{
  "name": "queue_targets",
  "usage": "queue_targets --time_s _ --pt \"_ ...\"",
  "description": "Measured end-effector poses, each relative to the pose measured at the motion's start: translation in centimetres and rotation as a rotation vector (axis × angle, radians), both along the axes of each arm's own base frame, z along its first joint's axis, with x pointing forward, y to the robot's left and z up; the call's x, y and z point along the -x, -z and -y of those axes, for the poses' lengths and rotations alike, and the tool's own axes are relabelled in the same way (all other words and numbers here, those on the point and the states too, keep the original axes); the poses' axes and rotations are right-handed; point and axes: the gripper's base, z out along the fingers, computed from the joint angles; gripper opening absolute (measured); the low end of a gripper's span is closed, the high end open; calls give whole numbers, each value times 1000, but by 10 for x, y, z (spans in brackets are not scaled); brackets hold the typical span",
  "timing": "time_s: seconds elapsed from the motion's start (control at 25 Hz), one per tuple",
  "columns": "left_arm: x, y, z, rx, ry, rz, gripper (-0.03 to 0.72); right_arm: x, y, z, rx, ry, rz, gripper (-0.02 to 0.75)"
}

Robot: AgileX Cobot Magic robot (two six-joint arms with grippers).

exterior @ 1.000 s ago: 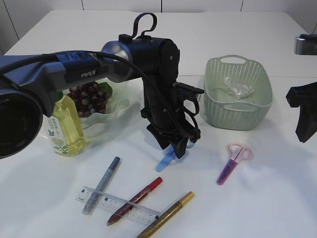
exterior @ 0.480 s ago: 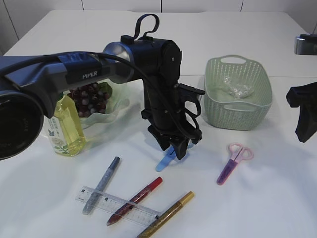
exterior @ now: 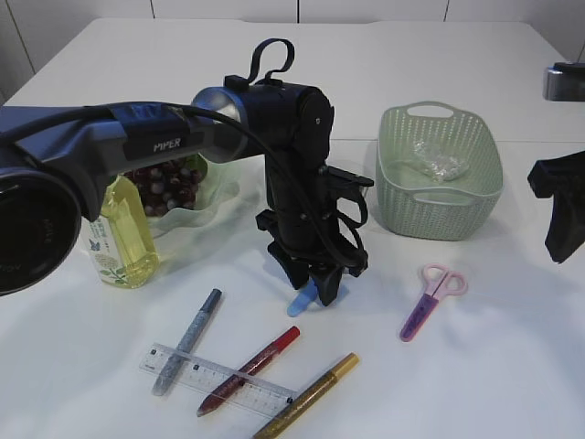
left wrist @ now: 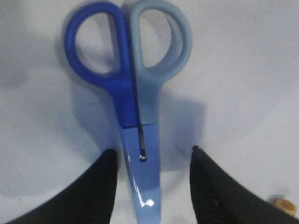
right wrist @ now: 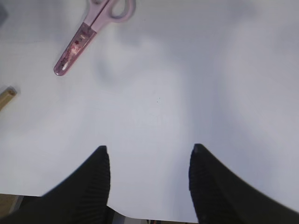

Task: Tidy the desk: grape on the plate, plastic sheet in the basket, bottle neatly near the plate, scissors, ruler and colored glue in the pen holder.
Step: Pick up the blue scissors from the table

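Note:
Blue scissors [left wrist: 133, 93] lie flat on the white table, handles pointing away from my left gripper [left wrist: 150, 151]. That gripper is open and straddles their sheathed blade, with a gap on each side; in the exterior view it [exterior: 315, 291] covers most of the scissors [exterior: 300, 302]. Pink scissors [exterior: 431, 300] lie to the right. My right gripper [right wrist: 148, 148] is open over bare table, and the pink scissors [right wrist: 91, 32] are far ahead of it. A clear ruler [exterior: 215, 375] and three glue pens, silver-blue [exterior: 187, 340], red [exterior: 251, 369] and gold [exterior: 306, 395], lie at the front.
Grapes [exterior: 164, 178] sit on the plate [exterior: 215, 197], with a yellow bottle [exterior: 123, 233] upright in front of it. The green basket [exterior: 439, 174] holds the plastic sheet [exterior: 437, 160]. A grey metal object [exterior: 565, 80] shows at the right edge; I cannot tell if it is the pen holder.
The left gripper has come down a little over the blue scissors and now hides more of them. The right arm has not moved.

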Motion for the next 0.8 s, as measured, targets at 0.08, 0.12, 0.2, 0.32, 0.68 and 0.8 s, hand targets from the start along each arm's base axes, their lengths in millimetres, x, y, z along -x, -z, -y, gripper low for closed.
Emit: queue_targets --time_s 0.08,0.12,0.2,0.32,0.68,0.8 --pt "0 0 0 0 0 0 372 0 0 0 -1 0 0 430" --pt "0 0 0 0 0 0 372 0 0 0 -1 0 0 430" --pt "0 0 0 0 0 0 372 0 0 0 -1 0 0 430" --pt "0 0 0 0 0 0 372 0 0 0 0 -2 0 430" --pt "0 0 0 -1 0 1 330 0 0 0 -2 -3 0 430" --pt "0 0 0 -1 0 1 330 0 0 0 -1 -5 0 430"
